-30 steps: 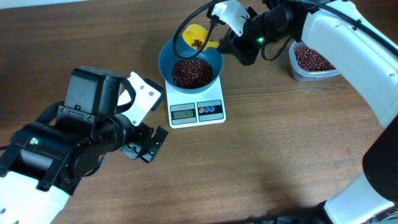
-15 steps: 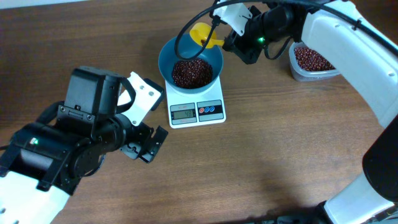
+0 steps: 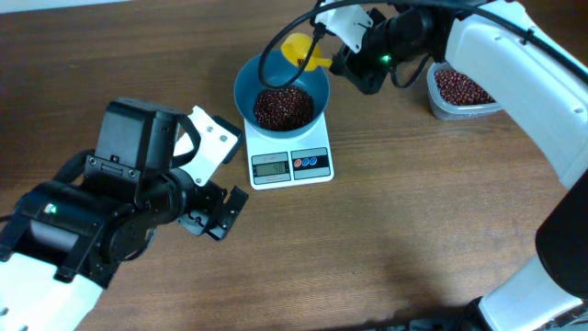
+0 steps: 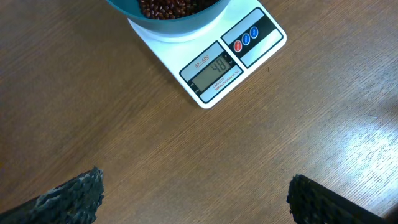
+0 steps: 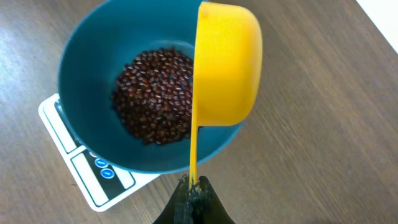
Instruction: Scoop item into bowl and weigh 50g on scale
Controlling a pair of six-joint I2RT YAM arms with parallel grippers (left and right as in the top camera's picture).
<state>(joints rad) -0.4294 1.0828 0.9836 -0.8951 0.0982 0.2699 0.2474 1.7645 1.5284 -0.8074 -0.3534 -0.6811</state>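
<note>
Scale (image 3: 290, 165) — display roughly toward left arm (image 3: 101, 216)

The white rectangular scale (image 3: 289, 165) lies flat on the desk (image 3: 386, 239), with its grey display (image 4: 211, 67) and its red and blue round buttons (image 4: 246, 38) at the end nearest me. From my left wrist I read 48 on it. The round teal-blue bowl (image 3: 244, 92) stands upright on the scale, wider than it and overhanging its sides. A loose heap of dark red-brown beans (image 3: 283, 107) covers the bowl's bottom. More beans (image 3: 459, 87) lie in a clear tub (image 3: 446, 111) well to the scale's right.
</note>
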